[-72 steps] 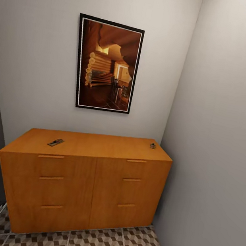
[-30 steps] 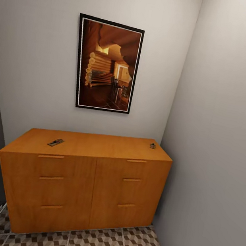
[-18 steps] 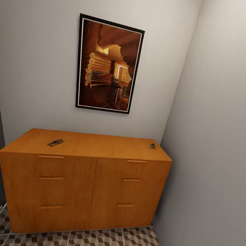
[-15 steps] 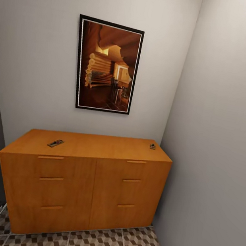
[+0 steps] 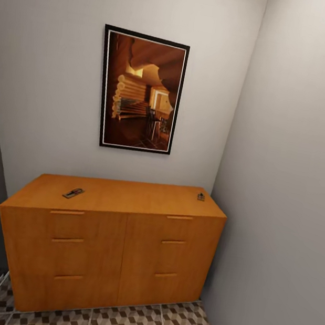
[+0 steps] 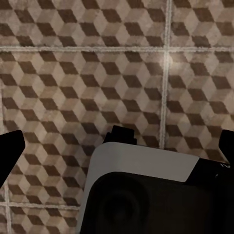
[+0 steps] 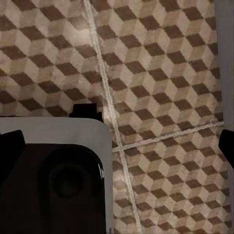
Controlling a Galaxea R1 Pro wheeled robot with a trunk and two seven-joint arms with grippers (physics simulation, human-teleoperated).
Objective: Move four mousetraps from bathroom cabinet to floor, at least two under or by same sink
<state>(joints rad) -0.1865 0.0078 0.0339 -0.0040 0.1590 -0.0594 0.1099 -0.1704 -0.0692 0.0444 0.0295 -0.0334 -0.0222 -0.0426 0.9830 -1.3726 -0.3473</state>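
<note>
We face the cabinet (image 5: pixel 111 239), where two mousetraps (image 5: pixel 73 192) lie well apart on top, while our left tool (image 6: pixel 117 146) and right tool (image 7: pixel 117 141) hang over the bathroom floor (image 7: pixel 161 73), fingers spread and empty, presumably parked for the approach.

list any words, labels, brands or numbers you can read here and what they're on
There is no readable text in any view.
The framed picture on the wall shows a log-cabin interior, with no caption or lettering.
The orange-brown cabinet has plain drawer fronts with no label.
The two mousetraps on its top are too small to show any marking.
The cube-pattern floor tiles carry pattern only.
</note>
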